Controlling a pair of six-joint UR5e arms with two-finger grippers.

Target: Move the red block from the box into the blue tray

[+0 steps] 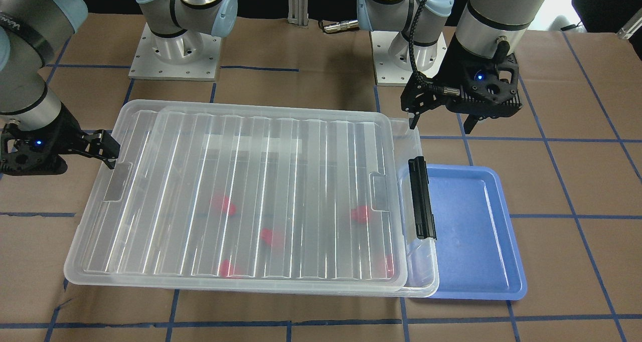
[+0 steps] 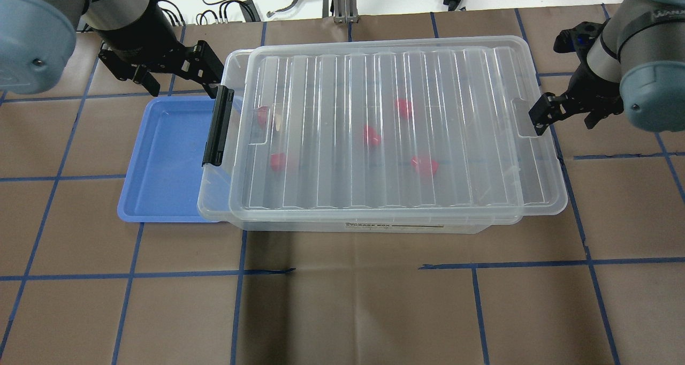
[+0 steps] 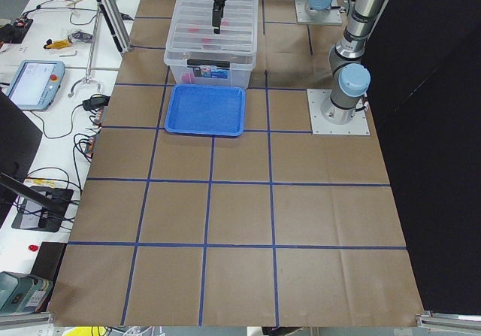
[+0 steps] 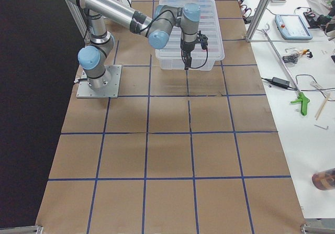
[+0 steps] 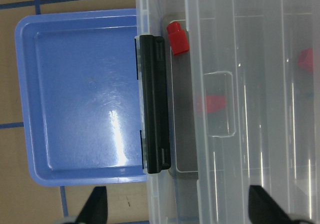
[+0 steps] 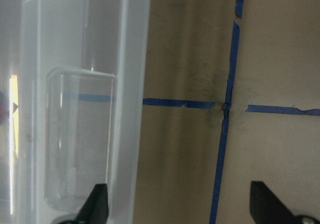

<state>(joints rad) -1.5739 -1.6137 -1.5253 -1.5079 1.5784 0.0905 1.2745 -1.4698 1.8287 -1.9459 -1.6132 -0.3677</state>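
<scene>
Five red blocks (image 2: 371, 136) lie inside the box (image 2: 374, 223), scattered across its floor beneath the ribbed lid (image 2: 374, 81). None has reached the blue tray (image 2: 160, 156), which sits bare and tight against the box's latch end. The lid rests askew, offset toward the robot's right, leaving a narrow open strip beside the black latch bar (image 2: 218, 125). In the left wrist view, one block (image 5: 178, 37) shows uncovered in that strip.

The left gripper (image 1: 440, 125) hovers over the far corner of the latch end with its fingers spread wide and nothing between them. The right gripper (image 2: 564, 120) is moving at the opposite end, level with the lid's edge, also spread and empty.

By the look of it the task is barely begun. The lid seems to need clearing further before a block can be picked out and set in the tray.
</scene>
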